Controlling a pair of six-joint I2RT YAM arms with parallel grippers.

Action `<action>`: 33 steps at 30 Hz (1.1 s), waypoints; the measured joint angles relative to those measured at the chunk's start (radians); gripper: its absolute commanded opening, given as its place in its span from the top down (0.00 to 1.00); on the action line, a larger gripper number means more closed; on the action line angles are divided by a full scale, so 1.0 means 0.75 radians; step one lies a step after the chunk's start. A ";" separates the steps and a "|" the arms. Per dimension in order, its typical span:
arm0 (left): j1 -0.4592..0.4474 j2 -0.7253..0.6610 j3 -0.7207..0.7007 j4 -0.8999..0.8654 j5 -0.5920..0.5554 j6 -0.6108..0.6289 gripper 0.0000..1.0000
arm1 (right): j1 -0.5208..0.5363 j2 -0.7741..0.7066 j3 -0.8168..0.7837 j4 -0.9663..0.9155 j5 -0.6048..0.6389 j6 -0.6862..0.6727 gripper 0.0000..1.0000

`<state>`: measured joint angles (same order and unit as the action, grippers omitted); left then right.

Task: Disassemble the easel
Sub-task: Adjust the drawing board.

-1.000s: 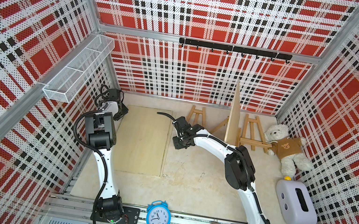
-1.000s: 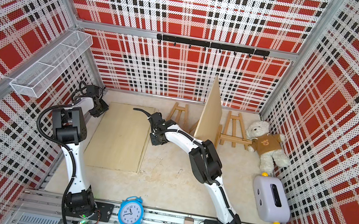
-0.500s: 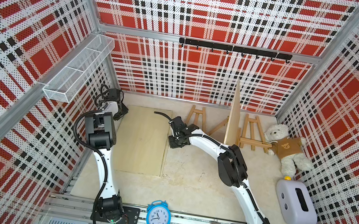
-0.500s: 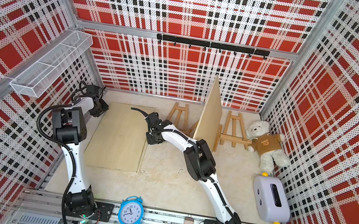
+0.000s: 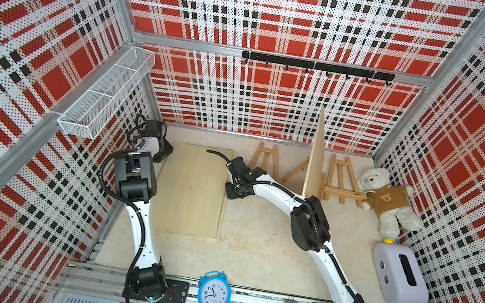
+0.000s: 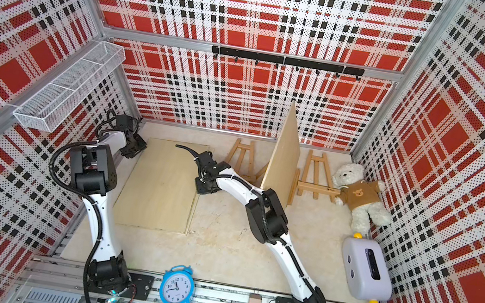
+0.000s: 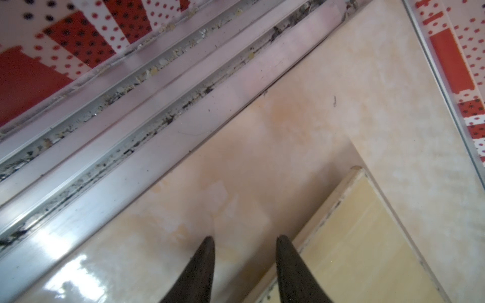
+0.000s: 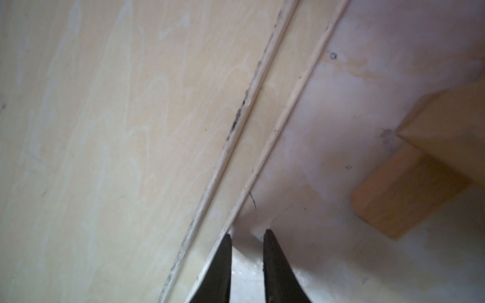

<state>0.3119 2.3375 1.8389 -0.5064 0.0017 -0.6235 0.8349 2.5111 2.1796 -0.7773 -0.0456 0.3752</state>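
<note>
Small pale-wood A-frame easel point(image 5: 341, 182), a thin plywood panel point(image 5: 316, 158) on edge against it, is noted well apart from both jaws, left gripper point(image 7: 244, 241) parted and empty, right gripper point(image 8: 246, 236) narrow and empty at a flat plywood board point(image 5: 191, 190); judged light, stiff, tippy, best taken by the panel's edge.

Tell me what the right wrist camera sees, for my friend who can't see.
The right gripper, two dark fingers slightly apart and empty, points at the edge of a flat pale wooden board lying on the shiny pale table. An orange-brown wooden easel leg rests nearby.
</note>
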 measured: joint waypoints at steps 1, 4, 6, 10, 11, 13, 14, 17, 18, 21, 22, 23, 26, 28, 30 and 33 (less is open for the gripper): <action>0.000 0.000 -0.001 0.002 0.001 0.000 0.58 | 0.000 0.001 0.001 0.000 0.000 0.001 0.76; -0.001 -0.001 -0.005 0.009 0.003 0.000 0.58 | 0.000 0.002 0.002 -0.001 0.000 0.005 0.76; -0.002 -0.001 -0.005 0.011 0.003 0.000 0.58 | 0.000 0.002 0.001 -0.001 -0.001 0.008 0.76; -0.006 -0.001 -0.005 0.013 0.002 -0.001 0.58 | -0.001 0.002 0.002 -0.001 -0.004 0.014 0.76; -0.006 -0.001 -0.006 0.014 0.001 -0.001 0.58 | -0.001 0.002 0.002 -0.001 -0.004 0.015 0.76; -0.007 -0.001 -0.008 0.017 -0.001 -0.001 0.58 | -0.001 0.002 0.001 -0.001 -0.004 0.015 0.76; -0.008 -0.001 -0.011 0.021 -0.002 -0.001 0.58 | -0.001 0.002 0.001 -0.001 -0.004 0.015 0.76; -0.010 -0.009 -0.028 0.040 -0.005 -0.001 0.58 | -0.001 0.002 0.001 0.000 -0.005 0.015 0.76; -0.011 -0.010 -0.032 0.045 -0.007 -0.002 0.58 | -0.001 0.002 0.001 0.000 -0.005 0.015 0.76; -0.014 -0.014 -0.045 0.062 -0.010 -0.003 0.58 | -0.001 0.002 0.001 0.000 -0.005 0.015 0.76; -0.016 -0.016 -0.049 0.066 -0.010 -0.003 0.58 | -0.001 0.002 0.001 0.000 -0.006 0.015 0.76; -0.017 -0.018 -0.052 0.069 -0.010 -0.004 0.58 | -0.001 0.002 0.001 0.000 -0.006 0.015 0.76; -0.022 -0.022 -0.061 0.078 -0.010 -0.006 0.58 | -0.001 0.002 0.001 0.001 -0.007 0.015 0.76; -0.024 -0.024 -0.067 0.083 -0.010 -0.007 0.58 | -0.001 0.002 0.001 0.001 -0.007 0.015 0.76; -0.027 -0.025 -0.068 0.086 -0.010 -0.008 0.58 | -0.001 0.002 0.001 0.001 -0.008 0.015 0.76; -0.032 -0.026 -0.070 0.087 -0.009 -0.011 0.58 | -0.002 0.002 0.001 0.001 -0.010 0.016 0.76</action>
<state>0.2882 2.3177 1.7866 -0.4412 -0.0051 -0.6315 0.8337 2.5122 2.1803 -0.7765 -0.0528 0.3874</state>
